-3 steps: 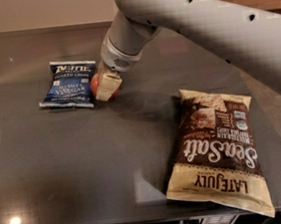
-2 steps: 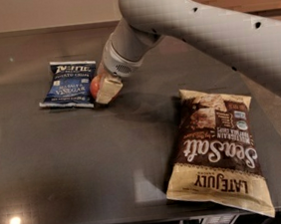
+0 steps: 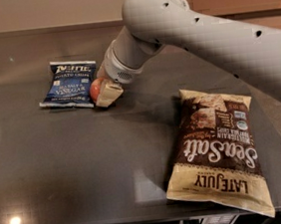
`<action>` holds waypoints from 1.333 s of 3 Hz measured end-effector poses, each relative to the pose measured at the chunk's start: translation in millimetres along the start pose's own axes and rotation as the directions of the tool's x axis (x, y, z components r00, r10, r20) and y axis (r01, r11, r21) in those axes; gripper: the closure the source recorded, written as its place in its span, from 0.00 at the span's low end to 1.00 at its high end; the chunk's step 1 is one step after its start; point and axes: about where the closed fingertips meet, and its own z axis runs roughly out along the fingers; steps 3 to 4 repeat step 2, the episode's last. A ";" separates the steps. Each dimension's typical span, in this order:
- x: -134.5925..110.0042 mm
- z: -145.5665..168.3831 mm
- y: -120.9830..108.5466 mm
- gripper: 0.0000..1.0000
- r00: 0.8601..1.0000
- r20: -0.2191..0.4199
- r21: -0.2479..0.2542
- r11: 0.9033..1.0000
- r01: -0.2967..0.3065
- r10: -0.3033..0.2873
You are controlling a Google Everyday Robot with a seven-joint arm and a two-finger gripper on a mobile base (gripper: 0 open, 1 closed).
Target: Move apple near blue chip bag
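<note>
The blue chip bag (image 3: 69, 84) lies flat on the dark counter at the left. The red-orange apple (image 3: 94, 90) sits right by the bag's right edge, mostly hidden behind a tan finger (image 3: 109, 93) of my gripper. My gripper (image 3: 103, 93) is down at the counter around the apple, reaching in from the grey arm at the upper right.
A large brown-and-tan Sea Salt bag (image 3: 216, 148) lies on the counter's right front part. The dark counter (image 3: 60, 162) has its front edge near the bottom of the view. The thick grey arm (image 3: 213, 41) spans the upper right.
The arm has lowered and shifted slightly right at the elbow. The gripper and apple have stayed beside the blue bag's right edge.
</note>
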 end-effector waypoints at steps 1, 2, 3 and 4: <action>-0.8 0.7 0.7 0.00 1.000 0.000 -0.002 1.000 0.001 -0.001; -0.8 0.8 0.7 0.00 1.000 0.000 -0.002 1.000 0.001 -0.001; -0.8 0.8 0.7 0.00 1.000 0.000 -0.002 1.000 0.001 -0.001; -0.8 0.8 0.7 0.00 1.000 0.000 -0.002 1.000 0.001 -0.001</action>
